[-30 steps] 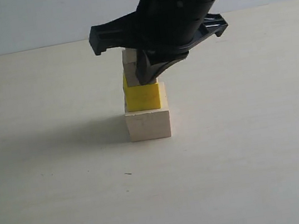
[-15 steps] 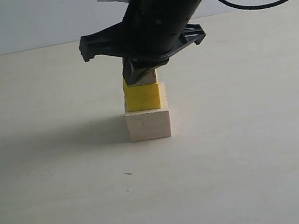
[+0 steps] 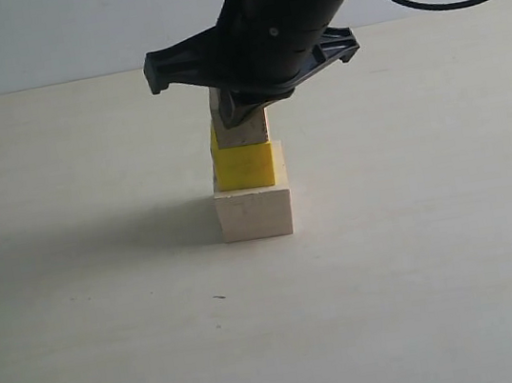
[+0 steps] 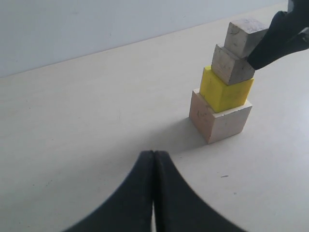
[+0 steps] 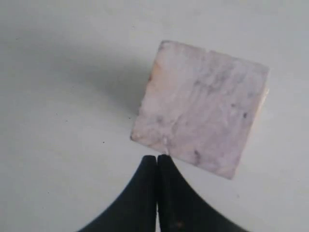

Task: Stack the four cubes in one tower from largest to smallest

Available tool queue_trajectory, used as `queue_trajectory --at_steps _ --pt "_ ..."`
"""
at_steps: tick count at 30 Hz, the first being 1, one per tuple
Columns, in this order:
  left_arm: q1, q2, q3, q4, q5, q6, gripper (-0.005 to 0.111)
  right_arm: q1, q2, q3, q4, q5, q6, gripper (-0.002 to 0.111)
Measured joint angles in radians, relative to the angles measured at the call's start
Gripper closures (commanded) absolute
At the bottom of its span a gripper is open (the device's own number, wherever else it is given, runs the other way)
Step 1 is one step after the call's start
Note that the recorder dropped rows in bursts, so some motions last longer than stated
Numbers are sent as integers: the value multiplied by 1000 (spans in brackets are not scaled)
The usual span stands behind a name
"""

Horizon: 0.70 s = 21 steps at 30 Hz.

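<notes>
On a pale table [image 3: 83,323], the left gripper [image 4: 153,155] hangs well apart from the work, its two black fingers pressed together on nothing. A soft shadow [image 3: 99,239] lies across the tabletop to the left of the tower [image 3: 250,192], which stands at the centre. The large pale wooden block [image 4: 219,121] rests on the table, the bright yellow cube [image 4: 224,89] sits on it, the medium greyish cube [image 4: 231,65] comes next and the smallest cube [image 4: 244,36] crowns the stack. From the right, the right gripper [image 5: 158,158] hangs over the top, fingers likewise pressed together and empty. Their tips are just beside the top cube's edge; whether they touch it cannot be told.
</notes>
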Motion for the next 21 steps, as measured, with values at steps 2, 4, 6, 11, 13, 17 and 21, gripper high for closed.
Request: queue_trajectory --at_steps 2,4,6,11,13,17,21 --pt "0 0 0 0 0 0 107 0 0 0 0 -10 2 108" --pt "0 0 0 0 0 0 107 0 0 0 -2 -14 2 108" --pt "0 0 0 0 0 0 107 0 0 0 -2 -18 2 108" --pt "0 0 0 0 0 0 107 0 0 0 -2 -25 4 108" --pt "0 0 0 0 0 0 107 0 0 0 -2 -26 4 108" --pt "0 0 0 0 0 0 107 0 0 0 -2 -36 4 108" --pt "0 0 0 0 -2 0 107 0 0 0 -2 -41 4 108"
